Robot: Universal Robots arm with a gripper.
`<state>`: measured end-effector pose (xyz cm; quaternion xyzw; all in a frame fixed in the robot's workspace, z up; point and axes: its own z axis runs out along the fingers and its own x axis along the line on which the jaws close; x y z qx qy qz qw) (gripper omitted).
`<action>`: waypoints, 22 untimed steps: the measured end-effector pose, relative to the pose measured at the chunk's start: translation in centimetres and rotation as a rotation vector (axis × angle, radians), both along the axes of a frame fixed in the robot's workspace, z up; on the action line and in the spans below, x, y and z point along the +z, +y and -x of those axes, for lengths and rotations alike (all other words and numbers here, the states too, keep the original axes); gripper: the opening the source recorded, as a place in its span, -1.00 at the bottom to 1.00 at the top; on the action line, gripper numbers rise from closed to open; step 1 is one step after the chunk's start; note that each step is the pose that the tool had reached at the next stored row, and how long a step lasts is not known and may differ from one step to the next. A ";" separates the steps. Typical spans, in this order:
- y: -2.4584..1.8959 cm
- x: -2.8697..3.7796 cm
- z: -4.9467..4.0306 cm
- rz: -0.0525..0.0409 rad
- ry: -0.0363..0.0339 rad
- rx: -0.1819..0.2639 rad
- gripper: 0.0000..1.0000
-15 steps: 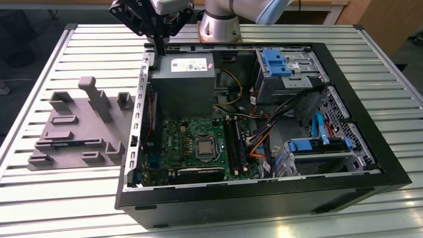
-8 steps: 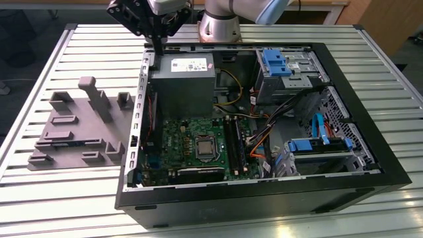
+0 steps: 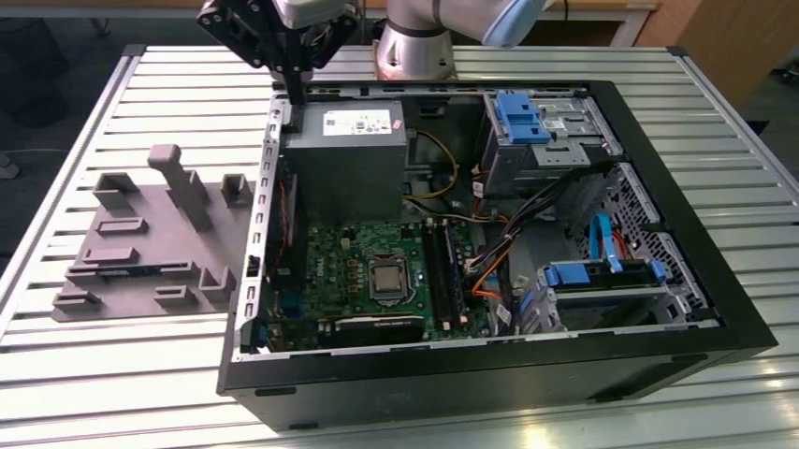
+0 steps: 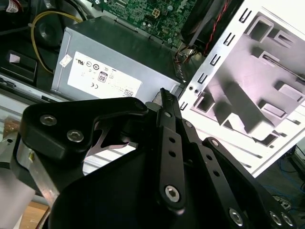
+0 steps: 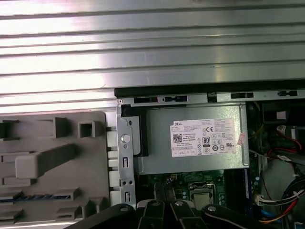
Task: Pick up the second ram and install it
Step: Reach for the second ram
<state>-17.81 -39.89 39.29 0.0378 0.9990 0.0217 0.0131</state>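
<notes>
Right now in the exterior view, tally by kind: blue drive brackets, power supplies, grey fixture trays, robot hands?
blue drive brackets: 2
power supply: 1
grey fixture tray: 1
hand: 1
Total: 5

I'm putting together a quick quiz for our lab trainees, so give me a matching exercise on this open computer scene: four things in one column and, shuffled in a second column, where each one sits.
Things
1. power supply
2. grey holder
3. blue drive brackets
4. gripper

Places
A. over the wall of the case, by the power supply's corner
B. on the slatted table, outside the case, at the exterior view's left
C. inside the case, at the exterior view's right
D. inside the case, bordering the green motherboard

Pairs: 1-D, 2-B, 3-C, 4-A
</notes>
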 end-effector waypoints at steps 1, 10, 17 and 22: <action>0.00 0.00 0.05 0.0000 0.0000 0.000 -0.79; 0.00 0.00 0.54 0.0000 0.0000 0.000 -0.79; 0.00 -0.01 0.94 0.0000 0.0000 0.000 -0.79; 0.00 -0.01 1.19 0.0000 0.0000 0.000 -0.79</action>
